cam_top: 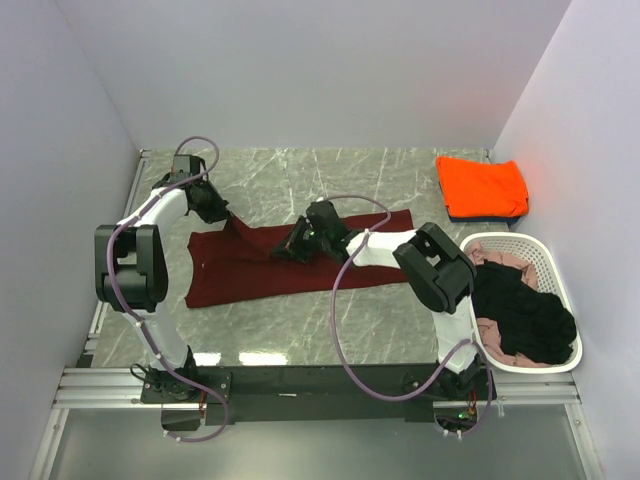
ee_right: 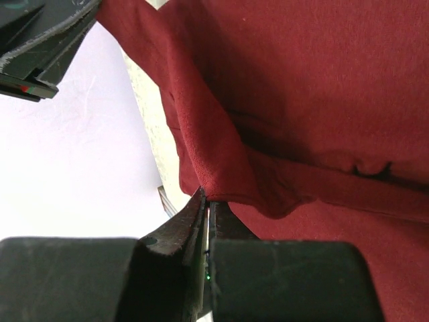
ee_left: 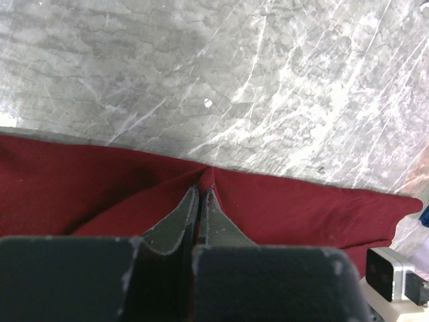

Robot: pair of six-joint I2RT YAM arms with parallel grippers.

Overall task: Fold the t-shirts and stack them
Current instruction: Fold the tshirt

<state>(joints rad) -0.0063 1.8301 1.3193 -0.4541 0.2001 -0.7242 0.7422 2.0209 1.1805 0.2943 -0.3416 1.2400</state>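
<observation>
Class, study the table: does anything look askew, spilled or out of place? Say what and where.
Nothing is spilled or damaged. The maroon t-shirt lies crooked and bunched, but only because the left gripper and right gripper are pinching it. A black shirt and a pink shirt lie heaped in the basket.

Worktop [cam_top: 330,170]: grey-green marble-look slab with pale veining, filling a boxed-in bay. Back wall [cam_top: 320,70], left wall [cam_top: 50,150] and right wall [cam_top: 590,120]: plain, matte, pale lavender-white, no windows or fittings showing. Walls meet the slab in clean straight corners. Silver slotted metal rail [cam_top: 100,385] runs across the near edge, with a black strip [cam_top: 320,375] set along the slab's front. Below the rail, a flat grey surface [cam_top: 320,445]; floor or panel, can't tell. Light even and diffuse, shadows soft. White glints [cam_top: 250,357] on the slab's near edge. Left wrist view, close on the same slab [ee_left: 234,80]: bright glare streaks towards its right side.
</observation>
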